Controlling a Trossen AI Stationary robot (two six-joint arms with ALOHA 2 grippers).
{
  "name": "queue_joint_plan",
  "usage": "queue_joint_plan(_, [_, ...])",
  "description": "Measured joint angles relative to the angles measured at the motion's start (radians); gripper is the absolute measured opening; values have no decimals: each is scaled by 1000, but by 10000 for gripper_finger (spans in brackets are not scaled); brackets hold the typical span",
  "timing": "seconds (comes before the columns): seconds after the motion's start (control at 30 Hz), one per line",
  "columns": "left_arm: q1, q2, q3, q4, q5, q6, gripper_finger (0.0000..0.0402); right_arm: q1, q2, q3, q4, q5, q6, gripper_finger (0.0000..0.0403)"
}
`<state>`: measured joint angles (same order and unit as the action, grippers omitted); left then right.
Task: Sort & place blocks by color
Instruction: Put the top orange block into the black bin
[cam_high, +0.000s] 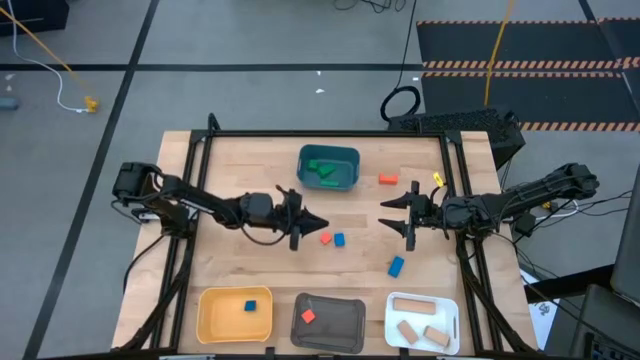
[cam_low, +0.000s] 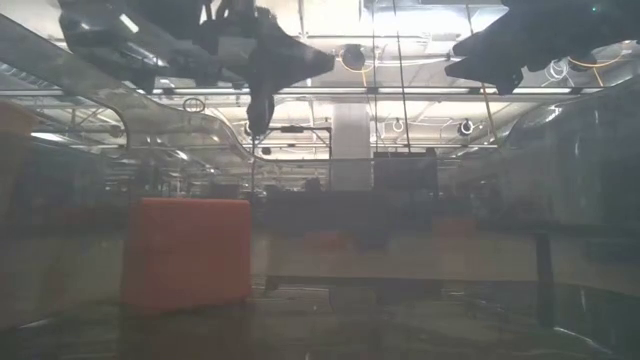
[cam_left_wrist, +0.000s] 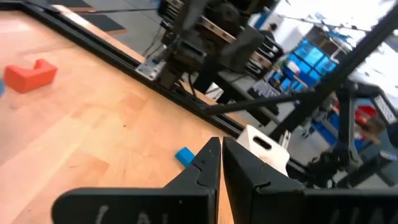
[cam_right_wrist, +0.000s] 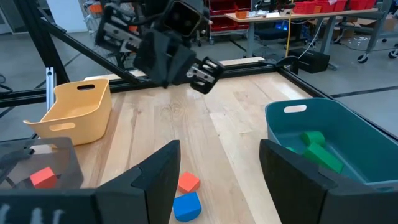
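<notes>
Left gripper (cam_high: 318, 222) hangs just below the teal tray (cam_high: 348, 158), fingers pressed together, holding nothing; a red block (cam_high: 325, 238) and blue block (cam_high: 339, 240) lie beside its tip; right gripper (cam_high: 385, 214), right of the tray, gapes wide, empty; green blocks (cam_high: 322, 170) sit inside the tray.

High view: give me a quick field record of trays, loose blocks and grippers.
teal tray: green blocks
yellow tray: blue block
grey tray: red block
white tray: tan blocks
loose on wooden table: red and blue pair, blue block, red piece
left gripper: shut, empty
right gripper: open, empty
</notes>
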<state>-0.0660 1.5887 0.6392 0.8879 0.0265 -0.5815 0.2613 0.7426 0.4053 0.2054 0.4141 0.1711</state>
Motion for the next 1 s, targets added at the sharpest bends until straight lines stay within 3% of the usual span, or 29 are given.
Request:
queue_joint_plan(0.27, [-29,0,0,-24,2,16,19,0,0,0,0,0,0,212])
queue_joint_plan(0.5, [-36,0,0,19,0,155,19,0,0,0,0,0,0,212])
queue_joint_plan(0.83, [-34,0,0,-41,0,126,21,0,0,0,20,0,0,212])
queue_joint_plan(1.0, [-22,0,0,-49,0,200,59,0,0,0,25,0,0,212])
